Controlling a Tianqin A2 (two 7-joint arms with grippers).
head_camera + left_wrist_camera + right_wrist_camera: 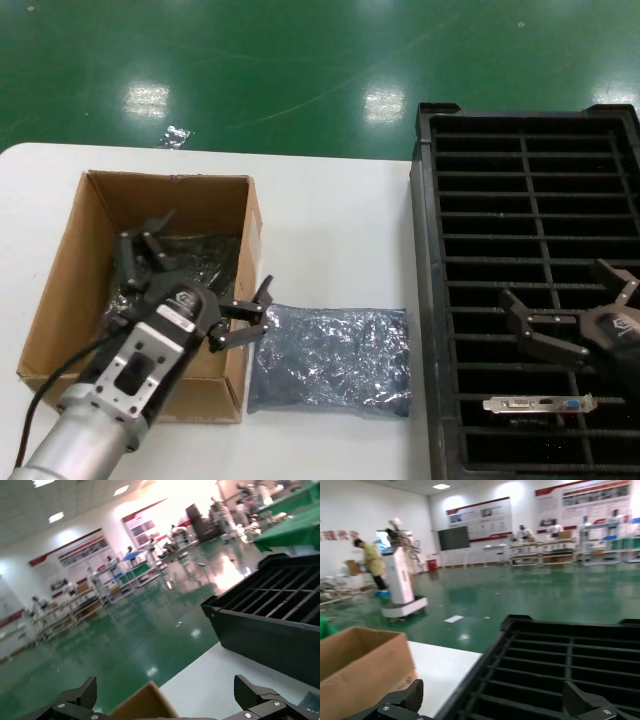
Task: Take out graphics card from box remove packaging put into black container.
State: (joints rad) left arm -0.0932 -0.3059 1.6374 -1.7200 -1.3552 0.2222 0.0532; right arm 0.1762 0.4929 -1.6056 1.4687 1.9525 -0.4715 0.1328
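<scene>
The brown box (62,290) stands at the table's left, with a dark shiny bag (205,255) inside it. My left gripper (195,282) hovers over the box's right half, open and empty; its wrist view shows a box corner (145,706). The crinkled grey-blue packaging (330,358) lies flat on the table right of the box. The graphics card (540,404) stands in a near slot of the black container (425,300), silver bracket up. My right gripper (575,308) is open and empty above the container, just behind the card.
The white table (330,220) ends at a green floor behind. The container (560,665) fills the right side and also shows in the left wrist view (270,630). The box (360,672) shows in the right wrist view. A robot and people stand far off.
</scene>
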